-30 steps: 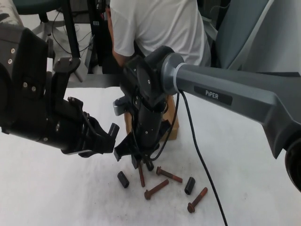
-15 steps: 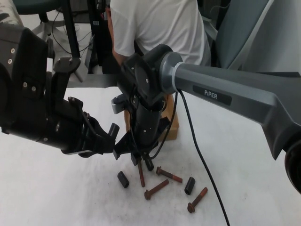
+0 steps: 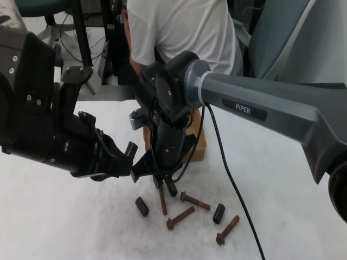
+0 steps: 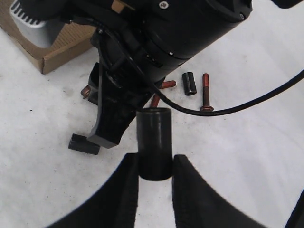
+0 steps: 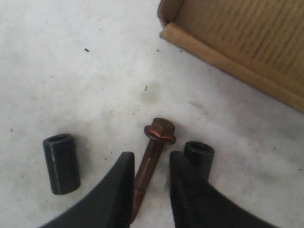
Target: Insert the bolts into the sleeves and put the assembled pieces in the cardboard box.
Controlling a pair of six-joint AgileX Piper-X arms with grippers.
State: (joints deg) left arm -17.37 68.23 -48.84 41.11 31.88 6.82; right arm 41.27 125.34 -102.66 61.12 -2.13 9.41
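Now: sleeve pinched, bolt straddled

Left fingers (image 4: 119,190) pinch a black sleeve (image 4: 153,142) above the tabletop (image 4: 247,161). Right fingers (image 5: 116,190) stand spread either side of a bolt (image 5: 159,134) lying on it, nearer than the cardboard box (image 5: 223,60) toward the far edge.

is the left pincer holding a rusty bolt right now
No, the left pincer is shut on a short black cylindrical sleeve, which stands upright between its two sides.
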